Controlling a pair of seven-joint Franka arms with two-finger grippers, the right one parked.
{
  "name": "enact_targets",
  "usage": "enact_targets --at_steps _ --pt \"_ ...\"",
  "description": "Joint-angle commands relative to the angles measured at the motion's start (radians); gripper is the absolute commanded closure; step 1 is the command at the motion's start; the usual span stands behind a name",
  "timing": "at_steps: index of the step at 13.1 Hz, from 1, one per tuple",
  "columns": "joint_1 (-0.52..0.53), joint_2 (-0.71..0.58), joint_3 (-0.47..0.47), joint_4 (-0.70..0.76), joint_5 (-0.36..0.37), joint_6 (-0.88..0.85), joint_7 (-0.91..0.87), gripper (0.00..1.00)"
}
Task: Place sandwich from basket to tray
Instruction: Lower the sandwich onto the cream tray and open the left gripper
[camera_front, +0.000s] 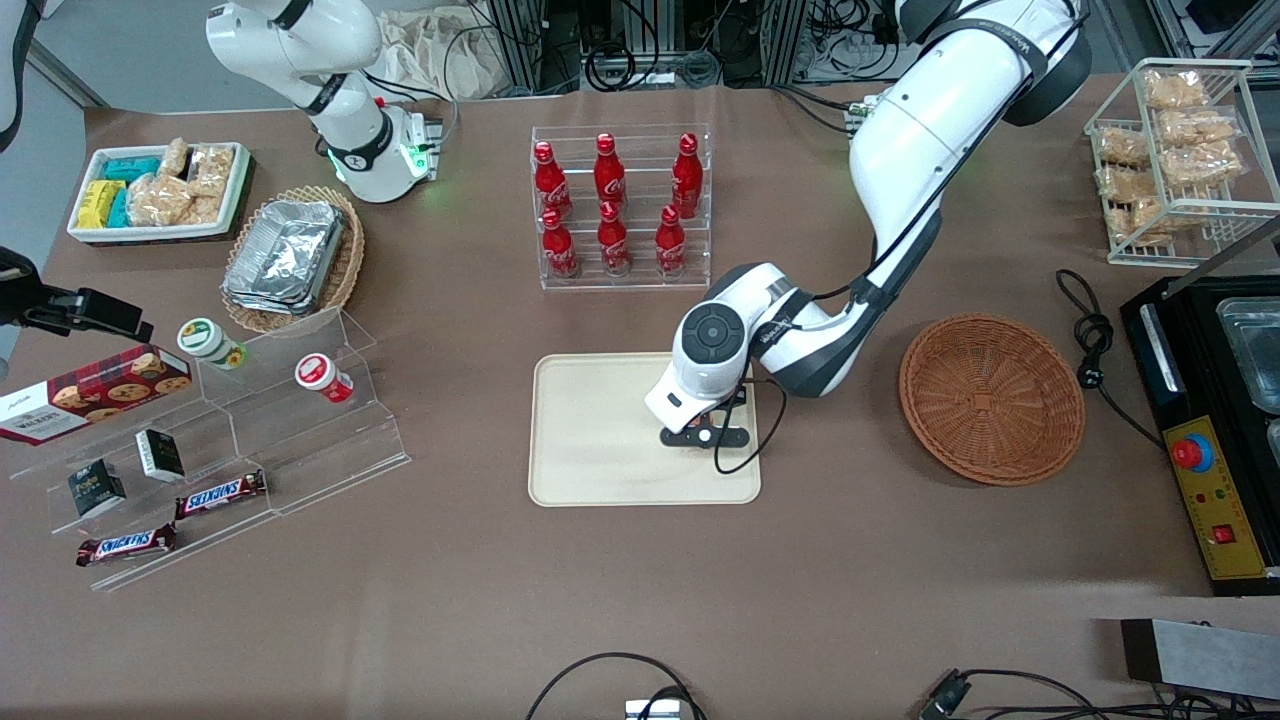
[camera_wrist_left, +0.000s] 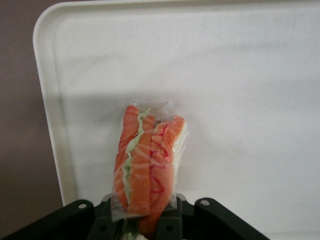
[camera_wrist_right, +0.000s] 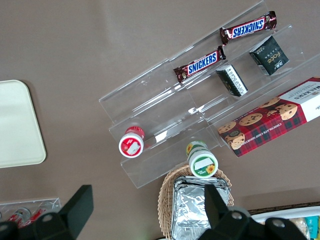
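The claw (camera_front: 705, 436) is pinching the sandwich (camera_wrist_left: 149, 160) by one end directly over the tray (camera_front: 590, 440). The wedge's long axis is pointing straight down from the claw toward the tray's surface.
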Motion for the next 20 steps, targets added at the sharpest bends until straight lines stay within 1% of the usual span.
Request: enact_targets --at_steps 1,3,4,5,13,18,20 --pt "-0.017 0.021 0.005 0.032 0.040 -0.001 -0.025 0.47" --pt "-0.020 0.024 0.005 0.032 0.057 -0.001 -0.077 0.41" --pt "-0.020 0.026 0.007 0.032 0.065 -0.001 -0.081 0.17" --pt "-0.020 0.027 0.007 0.032 0.066 -0.001 -0.079 0.00" --pt "-0.014 0.009 0.008 0.034 0.065 -0.007 -0.082 0.00" --pt "-0.006 -0.049 0.007 0.034 0.045 -0.042 -0.085 0.00" --pt "-0.005 -0.087 0.007 0.038 0.043 -0.085 -0.085 0.00"
